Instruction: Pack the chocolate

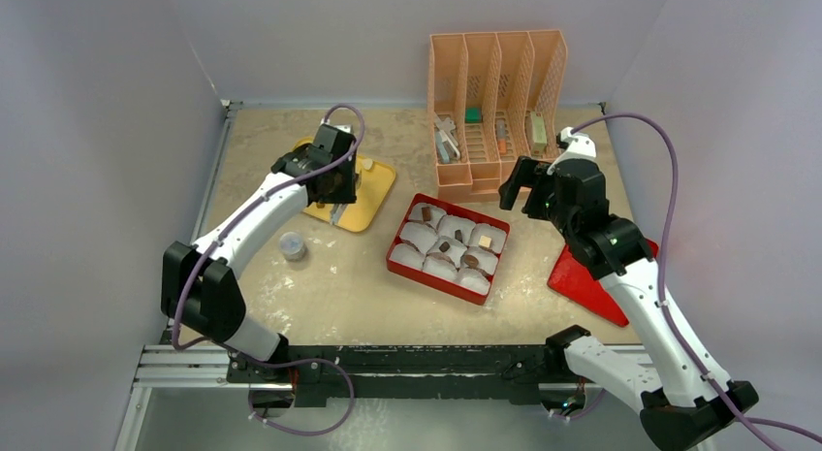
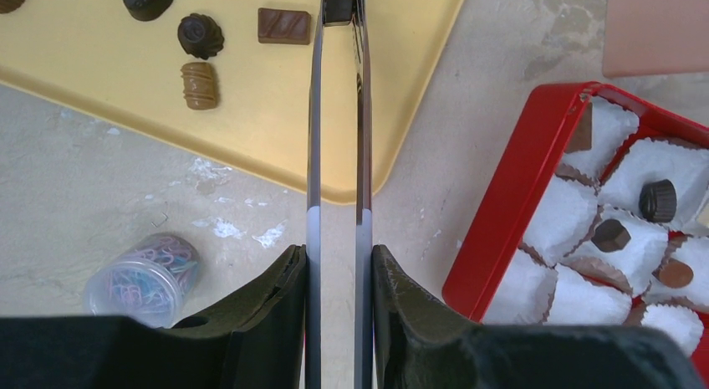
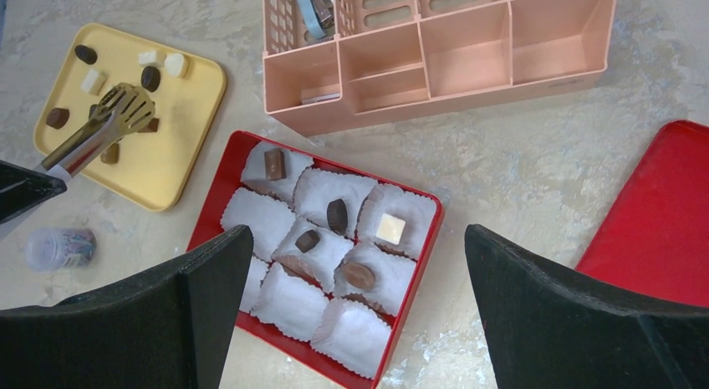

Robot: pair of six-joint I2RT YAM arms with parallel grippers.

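L gripper (image 2: 339,263) clamps tongs (image 2: 314,155), whose long axis points out over the yellow tray (image 2: 251,113). Loose chocolate (image 2: 199,85) sits just left of the tong tips, so L arm is far nearer. Tips are cut off in the wrist view; can't tell if a pc is pinched. Red box (image 2: 502,230) on the right has five pcs in cups. R gripper (image 3: 358,238) is wide open and empty, near the box.

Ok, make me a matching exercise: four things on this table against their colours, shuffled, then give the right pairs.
Things:
1 tray
2 box
3 desk organizer
4 paper-clip jar

Colours:
a peach
b clear
c yellow
d red

Pairs: 1-c; 2-d; 3-a; 4-b.
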